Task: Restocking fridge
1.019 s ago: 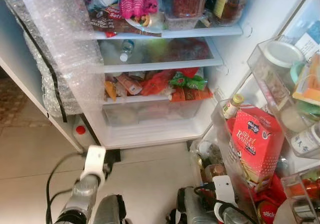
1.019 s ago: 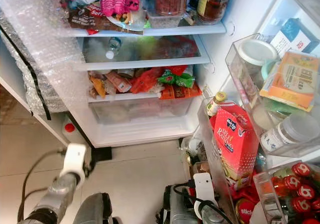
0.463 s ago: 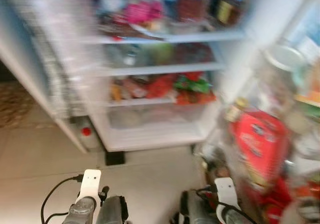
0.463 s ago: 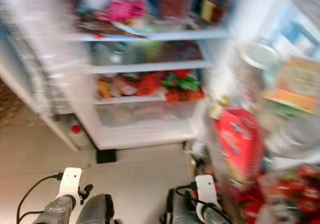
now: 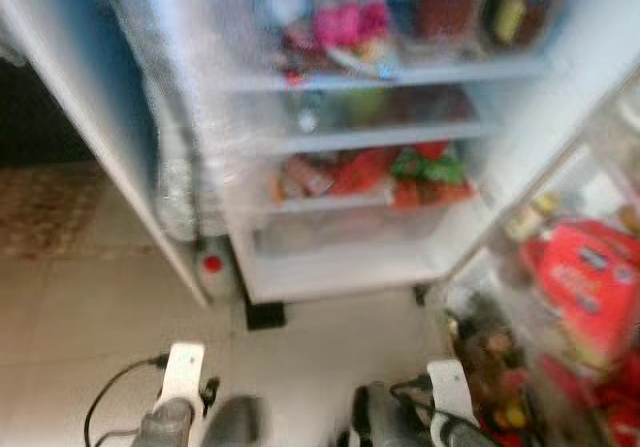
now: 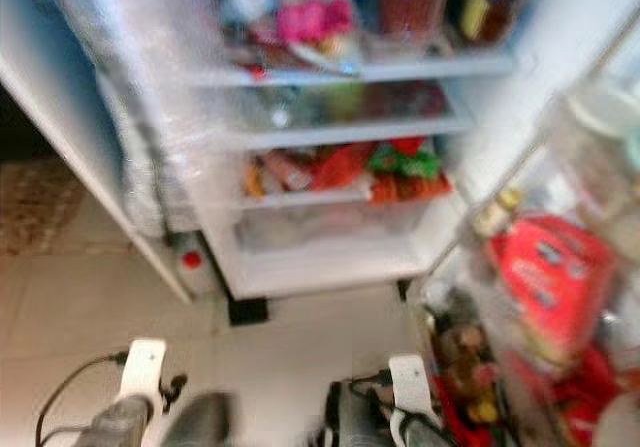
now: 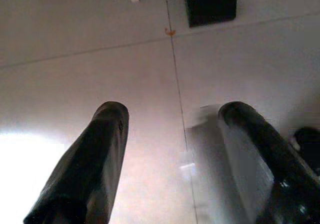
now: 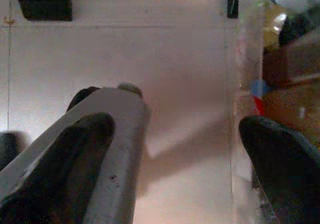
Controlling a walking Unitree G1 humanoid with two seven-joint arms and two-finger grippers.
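The fridge (image 5: 390,72) stands open before me, blurred, its shelves packed with jars, pink packets and red and green bags. To the right, the open door's bins hold a red box (image 5: 585,287) and bottles. Low in front of me are my left arm (image 5: 180,367) and right arm (image 5: 445,382). In the left wrist view my left gripper (image 7: 172,114) is open over bare floor tiles. My right gripper (image 8: 175,129) is open too, with floor between its fingers and the clear door bin (image 8: 250,83) beside one finger. Neither holds anything.
Bubble wrap (image 5: 170,117) hangs over the fridge's left side. A red-capped white bottle (image 5: 212,267) stands on the floor by the fridge's left corner, near a black foot (image 5: 265,315). A patterned rug (image 5: 50,207) lies to the left. Beige tiles (image 5: 320,347) stretch in front.
The whole picture has slid right and blurred, so the camera is moving. My left arm sits lower in view than a second ago.
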